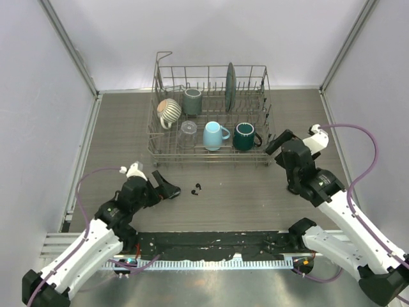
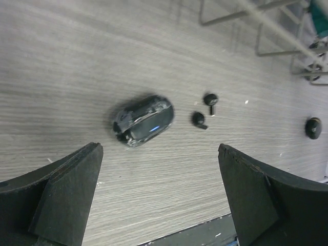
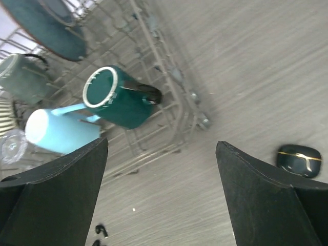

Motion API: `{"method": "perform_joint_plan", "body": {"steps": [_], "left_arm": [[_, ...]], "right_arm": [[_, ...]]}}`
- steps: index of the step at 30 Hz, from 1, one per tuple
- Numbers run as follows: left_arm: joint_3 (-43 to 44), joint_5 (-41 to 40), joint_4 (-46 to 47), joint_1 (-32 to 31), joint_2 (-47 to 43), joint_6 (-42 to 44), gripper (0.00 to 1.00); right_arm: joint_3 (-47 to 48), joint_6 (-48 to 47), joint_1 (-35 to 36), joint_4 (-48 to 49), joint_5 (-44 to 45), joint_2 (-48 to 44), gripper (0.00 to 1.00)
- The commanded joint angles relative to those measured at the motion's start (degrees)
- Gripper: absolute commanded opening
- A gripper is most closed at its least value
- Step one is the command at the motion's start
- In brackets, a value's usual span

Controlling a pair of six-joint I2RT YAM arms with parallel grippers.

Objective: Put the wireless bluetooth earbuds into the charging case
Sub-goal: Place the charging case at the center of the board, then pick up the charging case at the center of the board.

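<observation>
- Left gripper (image 2: 159,152) fingers are sitting nearest the lens, spreading wide and gripping nothing. They are framing the dark charging case (image 2: 143,120), which is lying on the table (image 2: 61,61) and showing a small blue light.
- Upper earbud (image 2: 210,99) and lower earbud (image 2: 199,120) are lying loose just right of that case, close together.
- Right gripper (image 3: 162,143) is hovering by the dish rack (image 1: 211,158), fingers likewise wide and empty. A second case (image 3: 300,160) with a gold line is lying beside its finger.
- Step in hand, judged: reaching for the second case. Best done by closing on that case across its body. Blur is hiding the lid state, which needs checking first.
- Counting: two cases and two sure earbuds. A dark blob (image 2: 313,128) is possibly a third; cannot tell.
</observation>
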Motion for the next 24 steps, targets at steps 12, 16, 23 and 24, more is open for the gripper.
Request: {"method": "perform_joint_plan", "body": {"steps": [12,16,23,24], "left_arm": [[20.7,-10.5,-6.8,0.3,1.0,11.8,1.0],[22.6,-10.9,-6.3,0.3,2.0,14.0,1.0],[19.9,-12.6,-2.4,0.3,-2.5,14.5,1.0],[19.3,-12.8,-1.0,0.3,-3.3,14.3,1.0]], "right_arm": [[-2.7,10.3,-35.9,-15.7,-21.3,1.4,0.96],[-2.9,17.6,-42.4,-19.8,-26.9,7.8,0.96],[-6.3,27.8,-46.3,-20.1,-33.3,10.4,0.92],[-6.9,31.9,-46.2,-20.1,-31.9,8.7,0.91]]}}
